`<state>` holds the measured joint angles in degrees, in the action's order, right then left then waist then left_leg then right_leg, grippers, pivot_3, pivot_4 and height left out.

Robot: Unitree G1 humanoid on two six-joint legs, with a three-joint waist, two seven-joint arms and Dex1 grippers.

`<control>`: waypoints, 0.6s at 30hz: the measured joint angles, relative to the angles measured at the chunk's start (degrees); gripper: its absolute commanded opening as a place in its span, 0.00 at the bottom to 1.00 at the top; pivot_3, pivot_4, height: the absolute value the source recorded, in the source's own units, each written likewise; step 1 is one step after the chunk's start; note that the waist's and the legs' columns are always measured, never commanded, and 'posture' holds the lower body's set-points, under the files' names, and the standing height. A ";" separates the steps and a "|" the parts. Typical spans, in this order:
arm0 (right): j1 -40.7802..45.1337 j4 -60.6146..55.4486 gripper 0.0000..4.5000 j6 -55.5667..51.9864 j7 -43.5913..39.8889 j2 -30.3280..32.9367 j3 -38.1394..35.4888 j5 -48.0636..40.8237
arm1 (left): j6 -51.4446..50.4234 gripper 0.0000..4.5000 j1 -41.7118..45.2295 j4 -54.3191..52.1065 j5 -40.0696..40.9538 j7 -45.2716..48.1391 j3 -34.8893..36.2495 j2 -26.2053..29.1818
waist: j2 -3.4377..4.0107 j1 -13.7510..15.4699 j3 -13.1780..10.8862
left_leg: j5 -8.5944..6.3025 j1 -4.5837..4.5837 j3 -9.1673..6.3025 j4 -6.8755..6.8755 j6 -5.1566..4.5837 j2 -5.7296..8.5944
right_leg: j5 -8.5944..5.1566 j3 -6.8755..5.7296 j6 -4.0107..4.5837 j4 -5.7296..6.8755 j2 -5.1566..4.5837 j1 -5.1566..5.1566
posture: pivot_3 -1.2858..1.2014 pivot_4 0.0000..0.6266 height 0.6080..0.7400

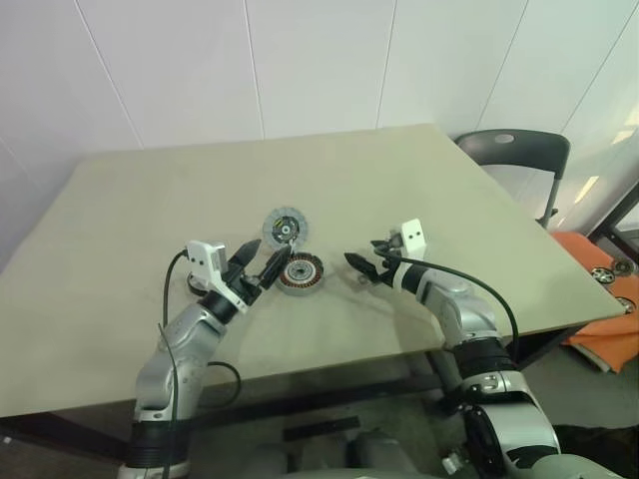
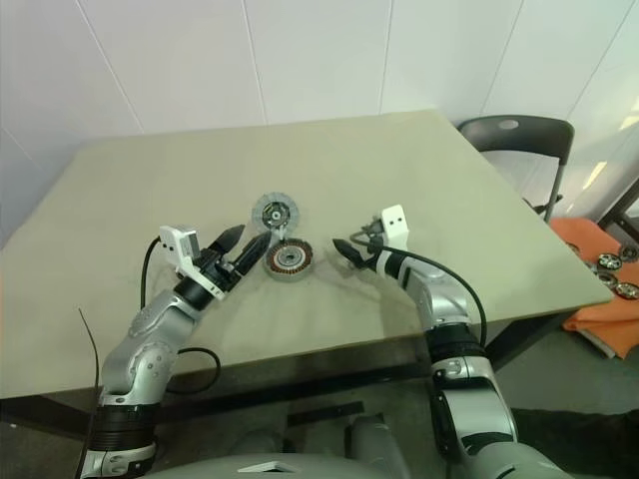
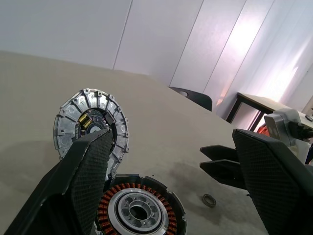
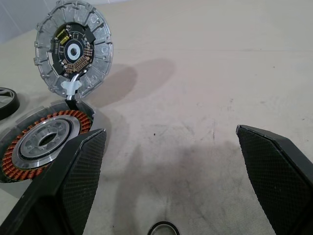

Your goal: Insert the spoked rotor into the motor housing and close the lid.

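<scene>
On the beige table (image 1: 419, 200), near the middle and toward my side, I log the following.

Motor housing (image 1: 300, 273): lies flat, copper coils up, pale centre showing. I count open tabletop all round it except on the far side, where the lid stands, and on my left, where my left gripper sits.

Lid: just beyond the housing, on the far side from me. In both wrist views it looks tilted up on edge with its lower rim at the housing's far rim; a small white piece (image 4: 71, 86) sits at that lower rim. I cannot tell whether lid and housing actually touch.

Left gripper (image 1: 262, 257): fingers spread wide, holding nothing. One fingertip (image 1: 278, 259) is just beside the housing's left rim, the other points toward the lid. In the left wrist view the near finger (image 3: 93, 166) covers part of both parts.

Right gripper (image 2: 348, 251): fingers parted, holding nothing, to the right of the housing with a strip of bare table between them.

Small dark ring (image 4: 163, 228): flat on the table close under the right gripper, between it and the housing side.

Spoked rotor: on the table to the left of the housing, partly cut off.

Table edges: near edge lies well back from the parts; far and side edges are well apart from them, with wide bare surface.

Off the table, right side: dark chair (image 1: 519, 155); orange cloth (image 1: 599, 289) on the floor carrying more round parts (image 1: 601, 273).
</scene>
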<state>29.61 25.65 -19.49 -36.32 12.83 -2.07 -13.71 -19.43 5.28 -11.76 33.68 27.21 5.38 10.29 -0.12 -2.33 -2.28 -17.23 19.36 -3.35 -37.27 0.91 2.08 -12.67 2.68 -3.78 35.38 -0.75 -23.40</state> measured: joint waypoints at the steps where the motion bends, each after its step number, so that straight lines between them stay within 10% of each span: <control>1: 0.00 0.00 0.99 0.00 -0.01 0.00 0.00 0.00 | 0.01 0.93 0.01 0.09 0.00 0.01 0.00 -0.01 | 0.00 0.00 0.00 | 0.00 0.00 0.00 0.00 0.00 0.00 | 0.00 0.00 0.00 0.00 0.00 0.00 | 0.52 0.00 1.00; 18: 0.19 0.09 0.99 0.01 -0.02 0.00 0.00 0.06 | 0.13 0.93 0.16 0.43 -0.59 -0.03 0.00 -0.28 | 0.00 0.00 0.00 | 0.00 0.00 0.00 0.00 0.00 0.00 | 0.00 0.00 0.00 0.00 0.00 0.00 | 0.52 0.00 1.00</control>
<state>29.80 25.74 -19.47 -36.34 12.83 -2.06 -13.64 -19.30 5.44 -11.34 33.09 27.18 5.38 10.02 -0.12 -2.33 -2.28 -17.23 19.37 -3.35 -37.27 0.91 2.08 -12.67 2.68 -3.78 35.38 -0.75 -23.40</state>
